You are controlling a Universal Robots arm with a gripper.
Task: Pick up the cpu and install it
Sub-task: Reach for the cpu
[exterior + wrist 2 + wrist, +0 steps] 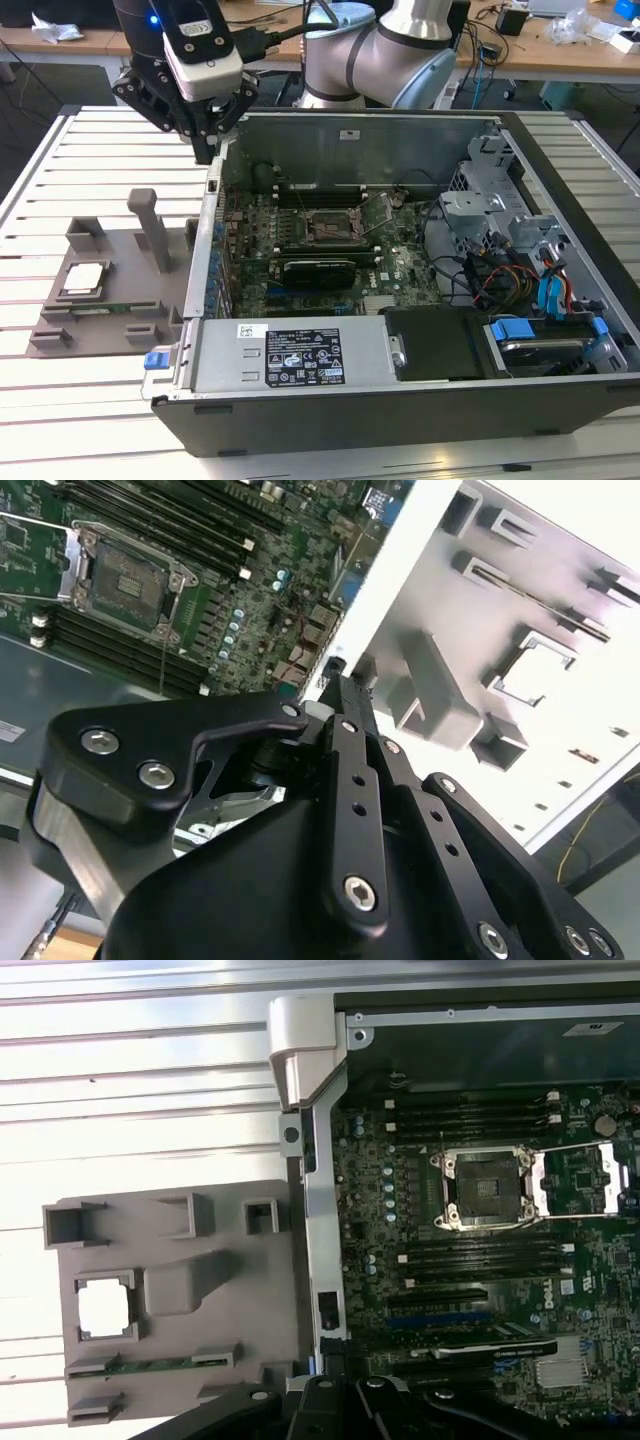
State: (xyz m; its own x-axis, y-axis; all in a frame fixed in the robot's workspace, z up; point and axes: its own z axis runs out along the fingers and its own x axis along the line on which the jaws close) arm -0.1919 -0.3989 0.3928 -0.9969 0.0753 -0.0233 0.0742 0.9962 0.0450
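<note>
Arm [400,50] reaches over the open metal computer case [400,400], black gripper [208,150] pointing down above the case's side wall, fingers pinched together on nothing. Green motherboard [300,235] lies inside, its socket lid [385,210] flipped up. Grey plastic tray [110,305] sits beside the case on the slatted table [100,150]; silvery square cpu [83,278] rests in a square recess by the tray's edge.

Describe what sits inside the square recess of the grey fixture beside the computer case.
The cpu lies flat in the grey fixture, silvery top up. Its underside and the recess floor beneath are covered.
</note>
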